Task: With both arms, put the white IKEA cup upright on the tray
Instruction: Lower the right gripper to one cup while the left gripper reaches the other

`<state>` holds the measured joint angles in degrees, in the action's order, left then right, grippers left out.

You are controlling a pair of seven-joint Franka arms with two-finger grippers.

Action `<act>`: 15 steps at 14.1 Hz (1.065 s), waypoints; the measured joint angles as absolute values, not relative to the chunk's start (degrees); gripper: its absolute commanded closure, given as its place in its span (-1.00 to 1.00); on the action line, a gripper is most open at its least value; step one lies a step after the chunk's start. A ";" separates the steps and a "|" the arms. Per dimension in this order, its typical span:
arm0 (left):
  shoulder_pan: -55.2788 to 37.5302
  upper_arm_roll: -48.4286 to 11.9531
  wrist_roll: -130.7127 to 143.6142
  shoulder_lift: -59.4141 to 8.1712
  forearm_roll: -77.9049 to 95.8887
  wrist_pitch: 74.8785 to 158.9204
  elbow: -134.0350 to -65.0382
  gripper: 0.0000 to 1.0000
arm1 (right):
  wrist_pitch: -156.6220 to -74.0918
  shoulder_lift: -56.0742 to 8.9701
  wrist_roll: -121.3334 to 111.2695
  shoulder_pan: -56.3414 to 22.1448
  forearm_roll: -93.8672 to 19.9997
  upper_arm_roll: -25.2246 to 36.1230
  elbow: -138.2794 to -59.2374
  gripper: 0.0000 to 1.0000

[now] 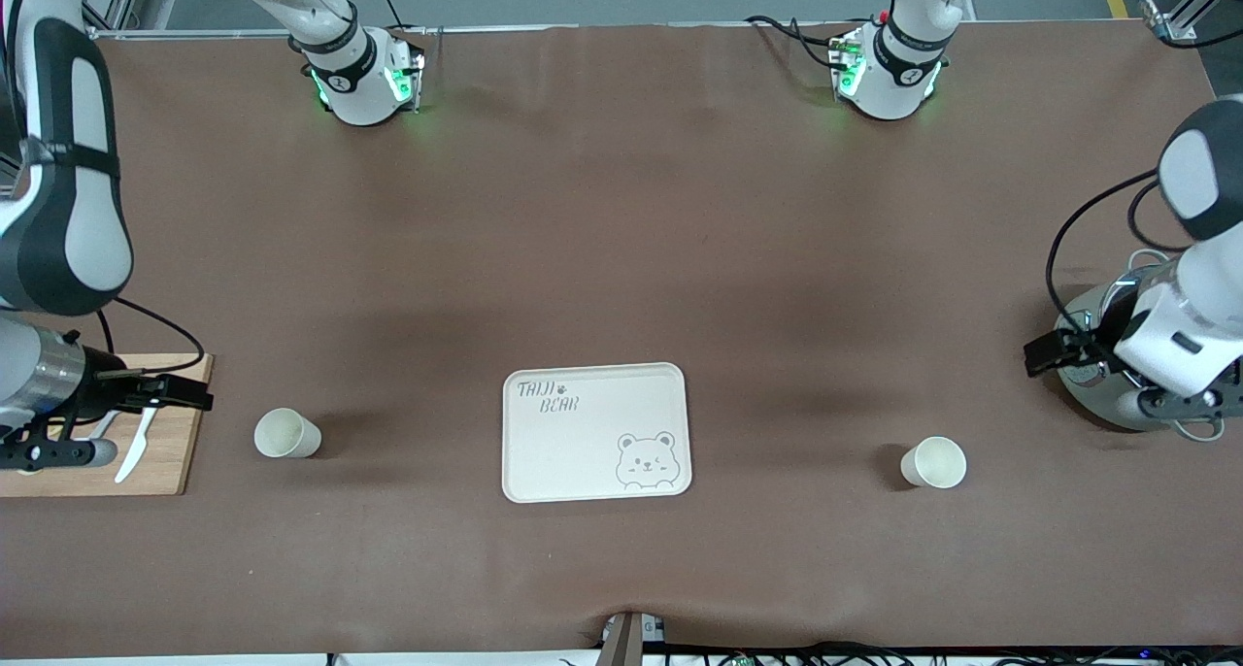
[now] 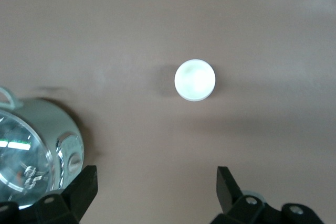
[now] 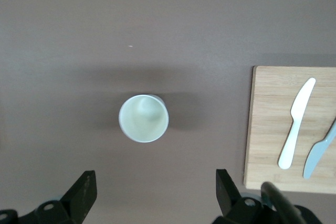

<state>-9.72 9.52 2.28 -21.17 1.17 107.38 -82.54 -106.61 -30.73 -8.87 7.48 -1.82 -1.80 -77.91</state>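
Two white cups stand upright on the brown table, one on each side of the cream tray, neither of them on it. One cup sits toward the right arm's end, between the tray and a wooden cutting board; the other cup sits toward the left arm's end, a little nearer the front camera. The tray lies flat between them, bare, with grey lettering in one corner and a bear face in another. The right gripper hangs over the edge of the cutting board, its jaws spread wide with nothing between them; its wrist view looks straight down into the cup and shows a white knife and a pale blue one lying on the board. The left gripper hovers beside a shiny metal pot, jaws likewise wide apart and empty, with its cup below on the cloth.
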 measured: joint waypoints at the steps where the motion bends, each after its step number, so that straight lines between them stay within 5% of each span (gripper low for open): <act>1: -9.70 9.52 2.28 -22.58 1.17 109.32 -82.56 -1.00 | -107.56 -32.18 -9.45 7.85 -1.82 -1.79 -77.93 -1.00; 15: -9.54 9.35 2.28 -40.70 1.17 128.29 -82.60 -1.00 | -114.74 -42.11 -9.68 8.04 -1.82 -1.80 -78.08 -1.00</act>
